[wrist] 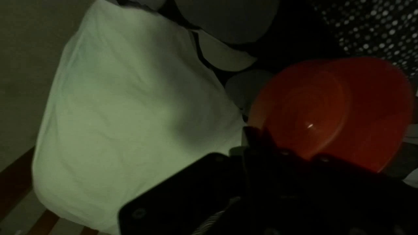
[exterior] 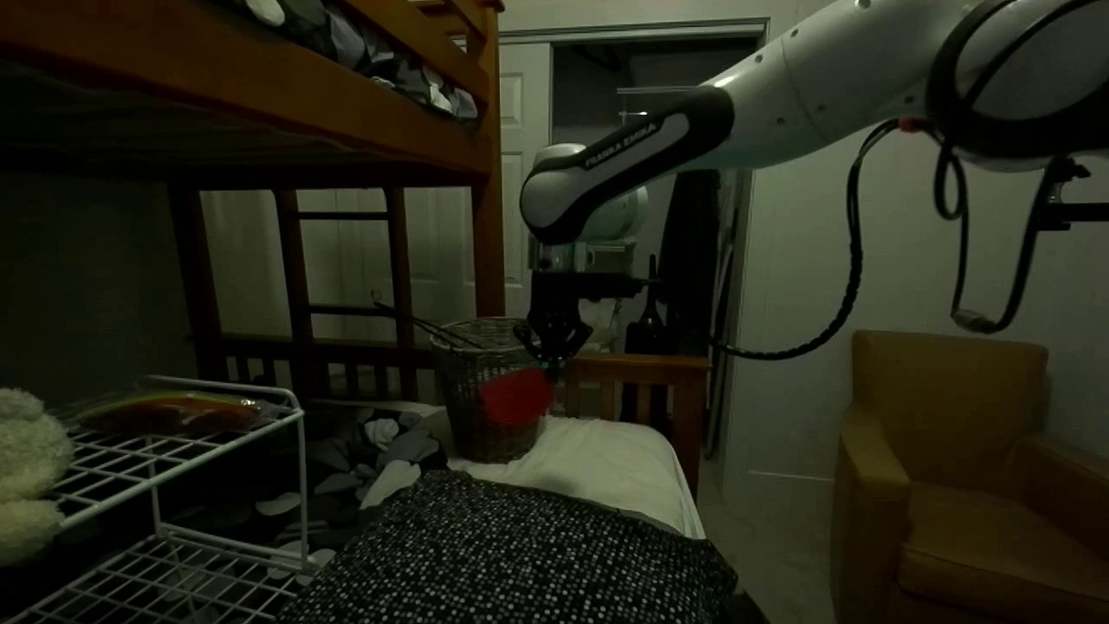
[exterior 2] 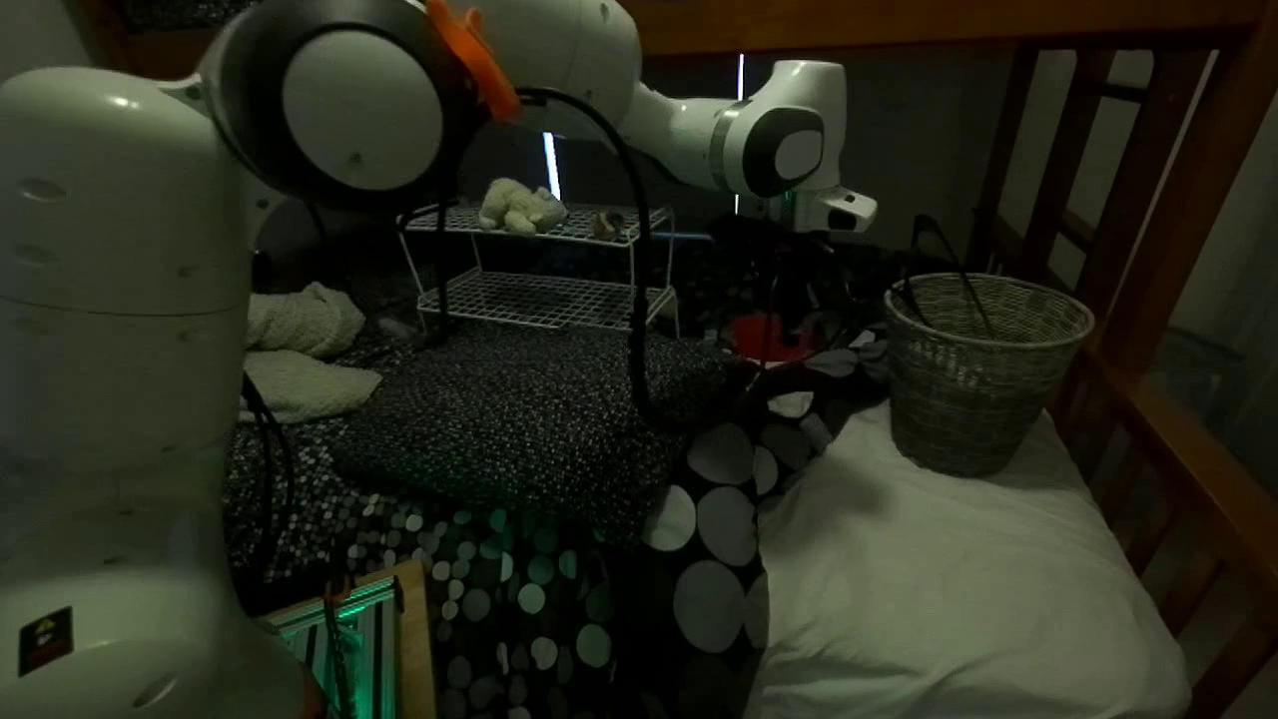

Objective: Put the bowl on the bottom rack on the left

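Observation:
The small red bowl (exterior: pixel 516 397) hangs tilted in the air from my gripper (exterior: pixel 552 367), in front of the wicker basket in an exterior view. It also shows, partly hidden by the dark gripper, in an exterior view (exterior 2: pixel 767 338). In the wrist view my gripper (wrist: pixel 253 138) is shut on the rim of the bowl (wrist: pixel 310 98), whose inside faces the camera. The fingertips are very dark there. The bottom rack (exterior: pixel 230 553) is the lower wire shelf of the white rack, at lower left, apart from the bowl. It also shows whole in an exterior view (exterior 2: pixel 554 300).
The upper shelf (exterior: pixel 217 440) carries a plush toy (exterior: pixel 26 477) and a bagged item (exterior: pixel 173 412). A wicker basket (exterior 2: pixel 973 389) with dark handles stands by the white pillow (exterior 2: pixel 949 579). A dark dotted cushion (exterior: pixel 511 555) lies before the rack. The bunk-bed frame (exterior: pixel 489 217) stands behind.

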### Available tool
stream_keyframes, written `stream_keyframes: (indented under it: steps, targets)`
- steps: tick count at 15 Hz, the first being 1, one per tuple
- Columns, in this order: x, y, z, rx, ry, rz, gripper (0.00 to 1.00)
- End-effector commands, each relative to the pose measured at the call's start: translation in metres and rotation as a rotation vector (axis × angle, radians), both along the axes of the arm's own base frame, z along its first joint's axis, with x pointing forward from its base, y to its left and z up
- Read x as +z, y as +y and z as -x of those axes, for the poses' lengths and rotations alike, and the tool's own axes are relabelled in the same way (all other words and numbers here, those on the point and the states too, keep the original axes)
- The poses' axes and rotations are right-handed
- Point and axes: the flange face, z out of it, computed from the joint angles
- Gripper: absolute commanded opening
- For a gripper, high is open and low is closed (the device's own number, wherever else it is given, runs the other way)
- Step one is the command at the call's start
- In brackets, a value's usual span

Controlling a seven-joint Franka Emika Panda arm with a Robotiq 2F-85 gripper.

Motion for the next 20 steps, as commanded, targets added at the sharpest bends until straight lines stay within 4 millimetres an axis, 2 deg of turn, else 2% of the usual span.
stream_keyframes:
  steps: [1, 3, 6, 8, 12, 14, 15, 16, 20]
  targets:
    - [0.054, -0.015, 0.056, -0.048, 0.022, 0.048, 0.01]
    - [0.074, -0.012, 0.067, -0.021, 0.013, 0.021, 0.01]
    - [0.086, 0.024, 0.084, 0.031, -0.054, 0.012, 0.01]
    - [0.084, 0.047, 0.094, 0.059, -0.078, 0.002, 0.01]
    - [0.063, 0.08, 0.112, 0.13, -0.033, -0.037, 0.01]
    - [0.058, 0.088, 0.12, 0.146, -0.036, -0.04, 0.01]
    - [0.052, 0.088, 0.119, 0.14, -0.031, -0.048, 0.01]
    - [0.058, 0.092, 0.109, 0.14, -0.029, -0.029, 0.01]
    - [0.056, 0.093, 0.109, 0.142, -0.028, -0.029, 0.04]
